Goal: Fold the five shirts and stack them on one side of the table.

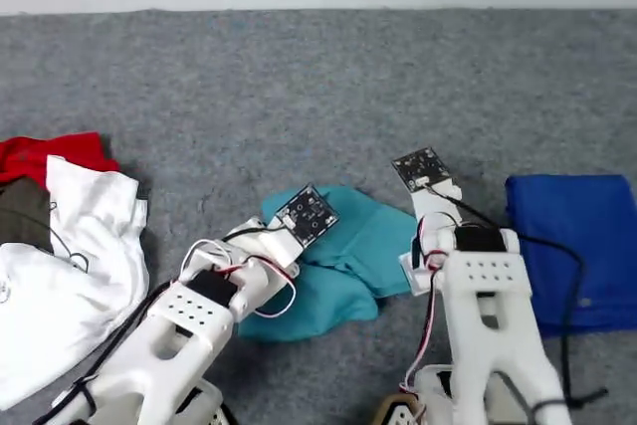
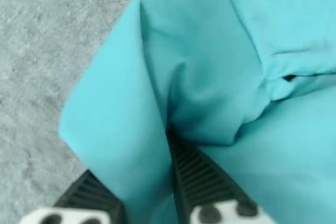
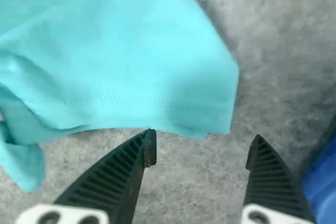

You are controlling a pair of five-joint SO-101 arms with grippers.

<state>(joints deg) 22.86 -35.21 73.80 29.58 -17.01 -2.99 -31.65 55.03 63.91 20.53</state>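
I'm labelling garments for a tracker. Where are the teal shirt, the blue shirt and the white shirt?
teal shirt (image 1: pixel 370 238), high view, its smooth upper layer.
blue shirt (image 1: pixel 572 211), high view, middle of its flat top.
white shirt (image 1: pixel 90 296), high view, middle of its crumpled body.

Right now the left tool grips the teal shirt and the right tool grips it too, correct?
No. The left tool grips the teal shirt, but the right tool is open, empty beside the shirt's hem; the right wrist view shows it.
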